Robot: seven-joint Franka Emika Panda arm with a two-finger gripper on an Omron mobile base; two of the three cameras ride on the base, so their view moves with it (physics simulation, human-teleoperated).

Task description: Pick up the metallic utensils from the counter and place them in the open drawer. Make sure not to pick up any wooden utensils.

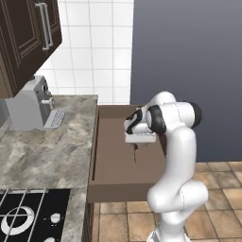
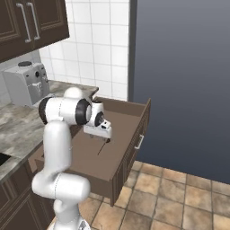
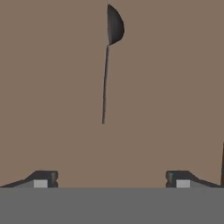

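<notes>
Fingers [image 3: 112, 179] spread wide apart above the brown drawer [image 3: 52, 87], gripping nothing; metal spoon [image 3: 107, 65] lies below them.

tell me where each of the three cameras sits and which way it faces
Left base view: behind the arm to its left, facing forward and down over the counter and open drawer; the white arm rises at lower right, the tool hanging over the drawer.
Right base view: behind the arm to its right, facing the same drawer; the arm rises at lower left.
Hand view: on the hand, looking down into the drawer at a metal spoon; two fingertips set wide apart.
Shared: both base views show the drawer and arm.
</notes>
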